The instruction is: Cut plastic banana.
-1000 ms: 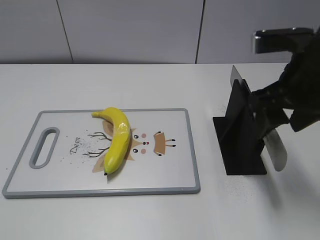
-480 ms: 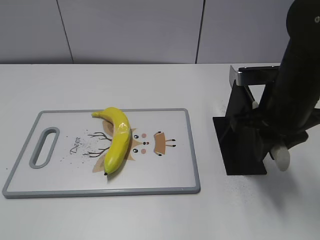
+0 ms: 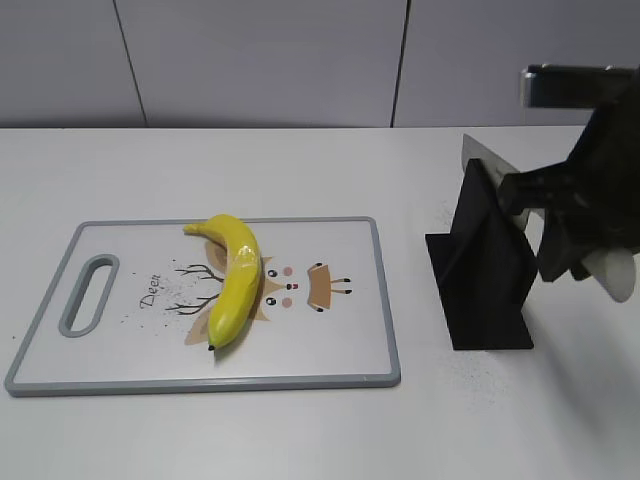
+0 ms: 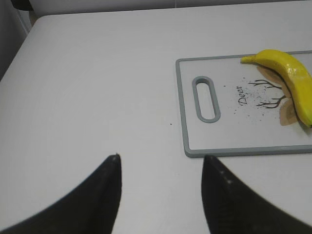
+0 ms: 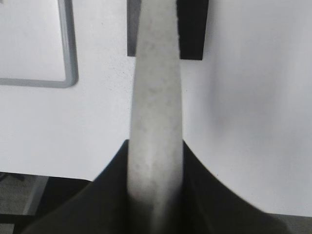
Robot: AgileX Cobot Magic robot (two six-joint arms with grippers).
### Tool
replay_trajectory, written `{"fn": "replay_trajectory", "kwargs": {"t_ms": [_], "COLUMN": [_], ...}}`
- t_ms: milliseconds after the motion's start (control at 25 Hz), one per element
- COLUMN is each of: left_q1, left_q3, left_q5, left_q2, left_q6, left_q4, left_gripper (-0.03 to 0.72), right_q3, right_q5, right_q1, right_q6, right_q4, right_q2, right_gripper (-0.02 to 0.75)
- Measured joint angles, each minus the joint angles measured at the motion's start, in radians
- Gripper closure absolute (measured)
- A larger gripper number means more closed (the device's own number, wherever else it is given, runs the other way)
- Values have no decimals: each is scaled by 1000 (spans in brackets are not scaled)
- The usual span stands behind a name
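Observation:
The yellow plastic banana (image 3: 236,280) lies whole on the grey-rimmed cutting board (image 3: 340,378), across its deer picture. It also shows at the right edge of the left wrist view (image 4: 292,80). My right gripper (image 3: 572,235) is shut on the pale handle of a knife (image 5: 156,97) just right of the black knife stand (image 3: 485,270). The knife's blade (image 3: 480,155) sticks up behind the stand's top. My left gripper (image 4: 161,157) is open and empty over bare table, left of the board (image 4: 187,122), and is outside the exterior view.
The black stand also shows at the top of the right wrist view (image 5: 192,29), with a board corner (image 5: 70,73) at its left. The table's near edge (image 5: 58,178) runs close below the right gripper. White table surrounds the board.
My right arm has swung about beside the stand with the knife handle in its grip. The handle's end has gone from low by the stand's base to higher and farther right. Banana and board are unmoved.

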Motion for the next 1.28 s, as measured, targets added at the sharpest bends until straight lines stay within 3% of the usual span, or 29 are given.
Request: {"fn": "replay_trajectory", "kwargs": {"t_ms": [480, 720, 880, 1080, 1280], "left_q1": [0, 0, 0, -17, -121], "left_q3": [-28, -106, -192, -360, -546], "left_q5": [-2, -127, -232, -250, -211], "left_q2": [35, 273, 514, 812, 1051], "left_q6": [0, 20, 57, 224, 340], "left_q4": [4, 6, 5, -64, -91], "left_gripper": [223, 175, 92, 73, 71], "right_q3": [0, -9, -84, -211, -297], "right_q5": [-131, -200, -173, -124, -108], "right_q1": [0, 0, 0, 0, 0], "right_q6": [18, -1, -158, -411, -692], "right_q4": [-52, -90, -81, -49, 1], "right_q2": [-296, -288, -217, -125, -40], "right_gripper": [571, 571, 571, 571, 572]}}
